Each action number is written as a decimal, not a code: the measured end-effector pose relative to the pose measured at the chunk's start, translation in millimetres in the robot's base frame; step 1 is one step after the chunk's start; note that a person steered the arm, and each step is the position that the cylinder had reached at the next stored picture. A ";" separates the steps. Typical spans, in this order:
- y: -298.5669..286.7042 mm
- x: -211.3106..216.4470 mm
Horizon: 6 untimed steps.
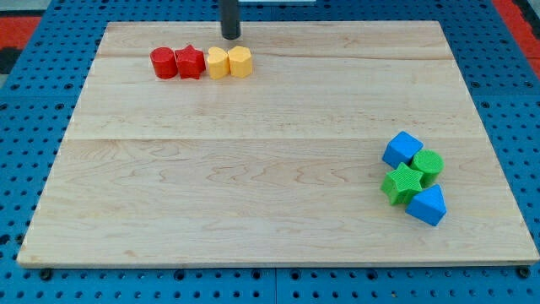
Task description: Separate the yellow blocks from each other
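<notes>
Two yellow blocks sit side by side and touching near the view's top left: a yellow block (218, 63) on the left and a yellow hexagonal block (240, 62) on the right. A red star block (191, 62) touches the left yellow block, and a red cylinder (163, 62) sits at the row's left end. My tip (230, 36) is just above the yellow pair toward the view's top, a short gap from them.
At the view's right, a cluster holds a blue cube (402, 149), a green cylinder (428, 164), a green star (402, 183) and a blue triangular block (426, 205). The wooden board (253, 169) lies on a blue pegboard.
</notes>
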State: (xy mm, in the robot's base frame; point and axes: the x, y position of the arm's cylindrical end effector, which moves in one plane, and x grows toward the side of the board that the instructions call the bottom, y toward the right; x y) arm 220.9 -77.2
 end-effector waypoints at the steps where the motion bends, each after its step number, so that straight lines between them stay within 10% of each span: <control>1: -1.4 8.1; 6: 37.5 72.1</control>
